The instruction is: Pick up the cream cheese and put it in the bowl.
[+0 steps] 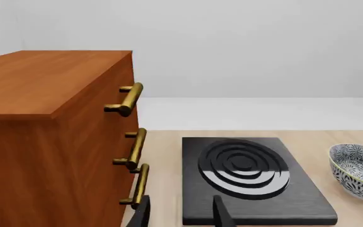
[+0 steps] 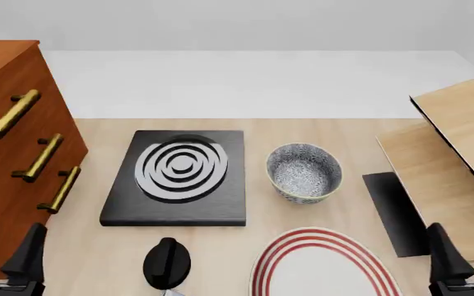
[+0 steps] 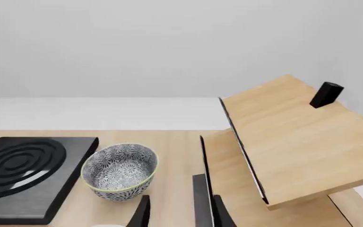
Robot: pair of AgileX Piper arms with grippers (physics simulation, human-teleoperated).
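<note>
The cream cheese shows in part at the bottom edge of the front view, just below the black knob. The bowl (image 2: 303, 174), deep with a blue-grey and white pattern and a pale yellow-green rim, stands empty right of the black burner plate. It also shows in the left wrist view as the bowl (image 1: 358, 171) and in the right wrist view as the bowl (image 3: 118, 174). My left gripper (image 2: 2, 246) sits open at the near left corner, beside the cabinet. My right gripper (image 2: 466, 245) sits open at the near right, below the wooden rack. Neither one holds anything, as the left gripper (image 1: 181, 215) and right gripper (image 3: 181, 213) show.
A brown cabinet (image 2: 7, 154) with brass handles fills the left side. A black burner plate (image 2: 179, 176) lies mid-table. A white plate with red rings (image 2: 320, 271) and a black round knob-like object (image 2: 167, 262) sit near the front. A tilted wooden rack (image 2: 459, 142) over a dark slab (image 2: 394, 213) stands right.
</note>
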